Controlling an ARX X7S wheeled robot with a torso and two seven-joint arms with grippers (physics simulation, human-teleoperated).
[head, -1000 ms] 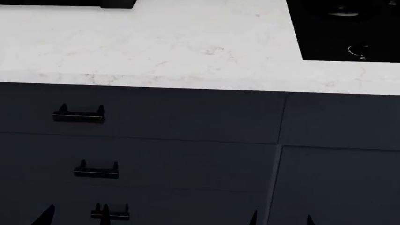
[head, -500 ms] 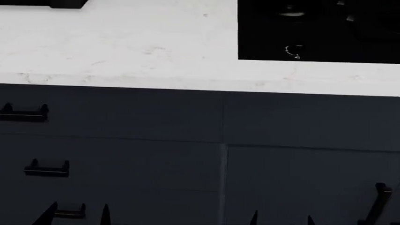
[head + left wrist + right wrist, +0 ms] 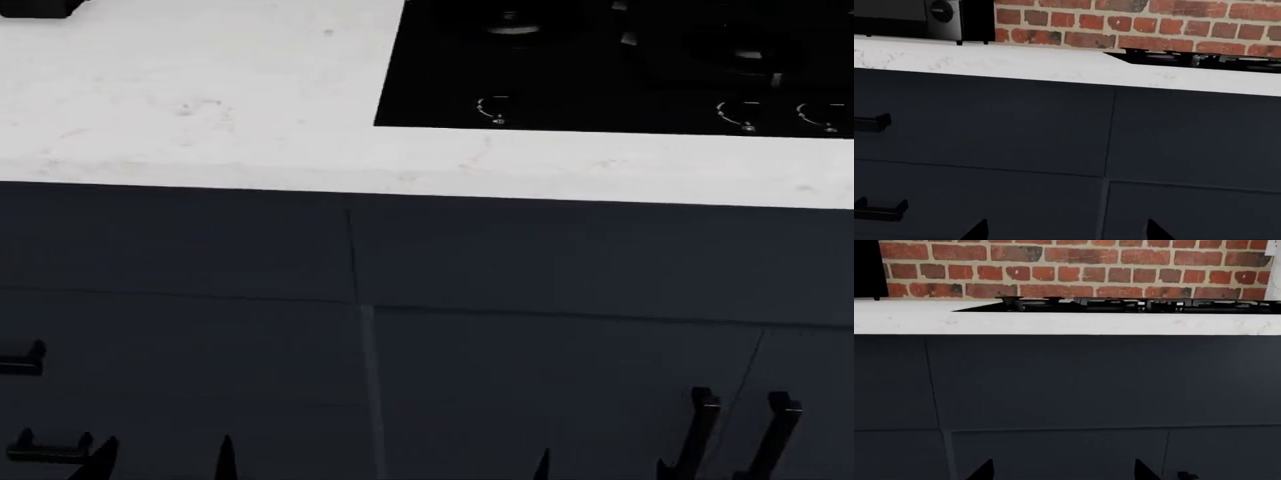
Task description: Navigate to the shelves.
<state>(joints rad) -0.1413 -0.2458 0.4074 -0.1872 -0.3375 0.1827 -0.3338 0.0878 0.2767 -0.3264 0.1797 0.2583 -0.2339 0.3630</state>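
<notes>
The shelves are out of view in every frame. Only the dark fingertips of my grippers show. In the head view, my left gripper (image 3: 163, 464) and right gripper (image 3: 601, 468) sit at the bottom edge, both facing dark cabinet fronts. The left gripper (image 3: 1067, 233) has its tips wide apart in the left wrist view, open and holding nothing. The right gripper (image 3: 1063, 473) is likewise open in the right wrist view, with nothing between its tips.
A white marble counter (image 3: 200, 110) with a black cooktop (image 3: 614, 60) runs across in front of me. Dark drawers (image 3: 174, 340) and cabinet doors with black handles (image 3: 703, 428) lie below. A brick wall (image 3: 1074, 267) and a black appliance (image 3: 921, 17) stand behind.
The head view has swung to the right along the counter. The cooktop slid left in the picture, the drawer handles moved to the left edge, and two door handles appeared at lower right.
</notes>
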